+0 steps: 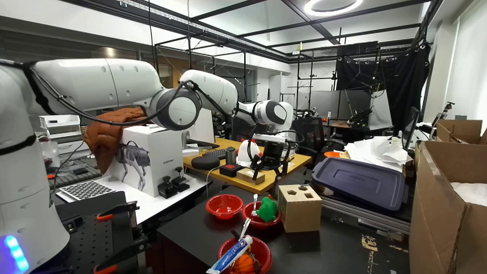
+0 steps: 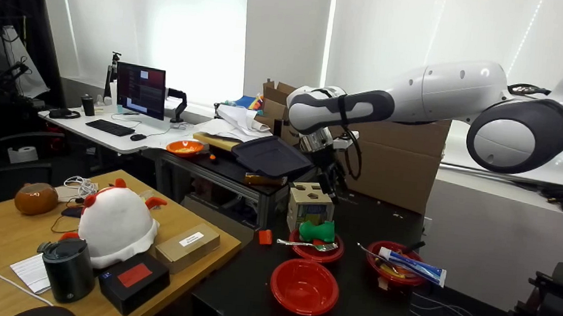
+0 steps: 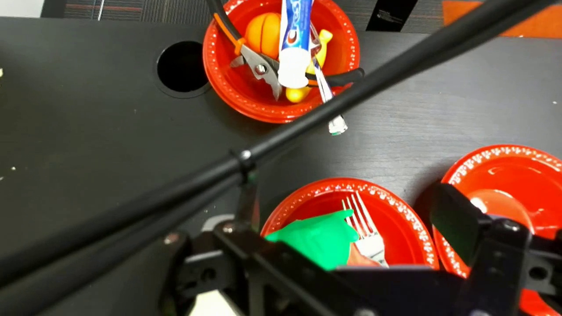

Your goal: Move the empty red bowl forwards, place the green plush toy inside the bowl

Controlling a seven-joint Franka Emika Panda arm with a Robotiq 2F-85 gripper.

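Black two-finger gripper [image 3: 349, 206]: jaws spread wide, nothing between them, along the bottom of my wrist view.
Empty round red plastic bowl [image 2: 304, 288]: lower middle of both exterior views, cut off at lower right on the wrist cam.
Bowl feel: gotta be light, slick and a bit flexy, so I'd expect it to skate if nudged.
Bowl hold: I'd pinch the rim, one jaw inside, one out.
Bright green rounded plush toy [image 2: 317, 231]: just right of and below centre in both exterior views, sitting in a second round red plastic bowl [image 2: 313, 256], not the empty one. Can't tell if the two rims touch.
Toy feel: featherweight and soft I guess, but the skin looks kinda smooth, so maybe slippery.
Toy hold: straight down on the fat middle, gentle squeeze.
Watch out: shiny metal fork [image 3: 372, 246] right beside it, pale wooden box [image 1: 300, 213] crowding it.
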